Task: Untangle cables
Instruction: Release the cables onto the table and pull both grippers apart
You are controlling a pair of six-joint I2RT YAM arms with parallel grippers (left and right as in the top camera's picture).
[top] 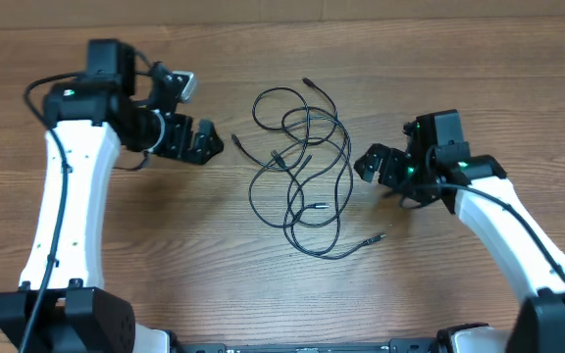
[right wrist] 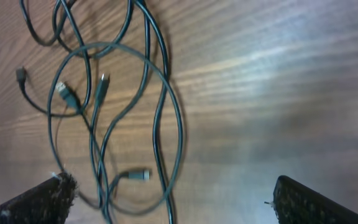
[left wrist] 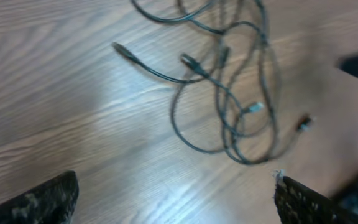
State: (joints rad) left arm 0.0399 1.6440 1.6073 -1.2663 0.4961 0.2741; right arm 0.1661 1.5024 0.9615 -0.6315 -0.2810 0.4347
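wood-grain table (top: pixel 184 260) fills the view, with the left gripper (top: pixel 212 140) and right gripper (top: pixel 365 163) both spread wide, holding nothing and clear of the cables (top: pixel 294 181) lying between them. those thin black cords rest at the table's middle in loose loops that cross one another. small plug tips (top: pixel 307 82) poke outward, and one silvery plug tip (right wrist: pixel 143 176) sits inside a loop.

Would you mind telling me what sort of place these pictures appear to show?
Likely a robotics lab workbench: a wood-grain table holds tangled thin black cables, with the robot's open left gripper and right gripper either side.
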